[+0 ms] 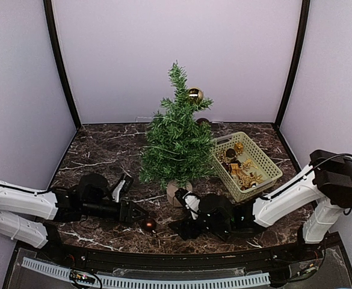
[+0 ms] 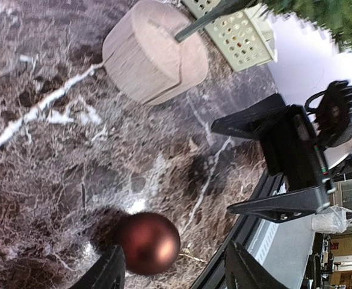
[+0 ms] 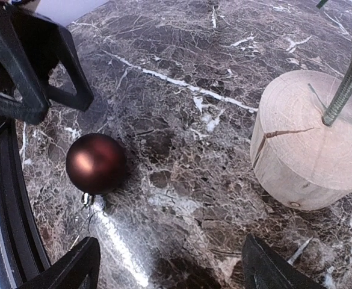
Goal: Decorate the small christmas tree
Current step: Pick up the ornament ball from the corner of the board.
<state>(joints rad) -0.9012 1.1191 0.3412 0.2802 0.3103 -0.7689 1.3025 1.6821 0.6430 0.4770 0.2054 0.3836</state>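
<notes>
The small christmas tree (image 1: 177,144) stands mid-table on its pale wooden stump (image 1: 177,191), with a gold ball (image 1: 195,94) near its top and a dark ball (image 1: 203,122) on its right side. A dark red ball (image 1: 148,225) lies on the table in front of the tree. My left gripper (image 1: 141,218) is open, and the ball (image 2: 148,242) sits beside its left finger (image 2: 106,271). My right gripper (image 1: 179,227) is open and empty, facing the ball (image 3: 96,163) from the right. The stump (image 3: 311,144) is behind its fingers.
A pale green basket (image 1: 266,174) holding several gold ornaments stands right of the tree. The table's black front rail (image 3: 7,198) runs close in front of the ball. The stump (image 2: 154,51) and the basket (image 2: 242,36) also show in the left wrist view.
</notes>
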